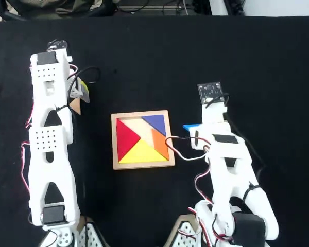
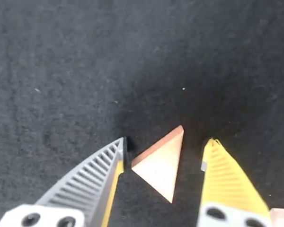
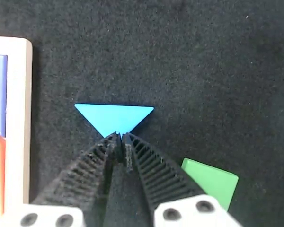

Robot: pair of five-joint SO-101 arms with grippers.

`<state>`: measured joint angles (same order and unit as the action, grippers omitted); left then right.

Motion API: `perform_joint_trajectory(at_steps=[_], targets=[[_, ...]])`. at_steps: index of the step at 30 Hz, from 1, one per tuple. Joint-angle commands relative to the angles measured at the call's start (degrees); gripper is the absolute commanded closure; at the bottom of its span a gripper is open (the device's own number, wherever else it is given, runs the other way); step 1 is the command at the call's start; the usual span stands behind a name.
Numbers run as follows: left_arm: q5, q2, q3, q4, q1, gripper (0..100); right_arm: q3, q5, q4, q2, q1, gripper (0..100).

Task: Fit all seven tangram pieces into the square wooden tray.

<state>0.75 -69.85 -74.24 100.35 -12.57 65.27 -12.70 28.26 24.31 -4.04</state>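
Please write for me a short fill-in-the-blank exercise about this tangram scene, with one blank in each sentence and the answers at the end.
1. The pale piece between the open fingers of the left end effector has the shape of a ___.
2. The triangle whose corner is covered by the shut right end effector is light ___.
3. The two biggest pieces in the wooden tray are the red triangle and the ___ one.

Answers: triangle; blue; yellow
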Motion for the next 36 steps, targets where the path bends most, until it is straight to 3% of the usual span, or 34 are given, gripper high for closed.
perform_joint_trajectory(at_steps=[1,10,17,19,27,33,36], targets=[[2.1,0.7,1.2,0.4,1.5,73,-3.5,0.3,-1.4,-0.1,-0.8,98.7],[2.5,1.1,2.8,0.4,1.1,73,-3.5,0.3,-1.4,-0.1,-0.8,98.7],[2.0,0.7,1.8,0.4,1.1,92,-3.5,0.2,-1.4,-0.1,-0.8,98.7],[2.0,0.7,1.8,0.4,1.1,94,-3.5,0.2,-1.4,-0.1,-0.8,98.7],[0.4,1.1,1.9,0.4,1.0,92,-3.5,0.2,-1.4,-0.2,-0.8,98.7],[4.4,7.9,3.7,0.7,-2.0,66,-3.5,0.2,-1.4,-0.2,-0.8,98.7],[5.1,19.0,12.1,0.7,-2.2,69,-3.5,0.2,-1.4,-0.2,-0.7,98.7]])
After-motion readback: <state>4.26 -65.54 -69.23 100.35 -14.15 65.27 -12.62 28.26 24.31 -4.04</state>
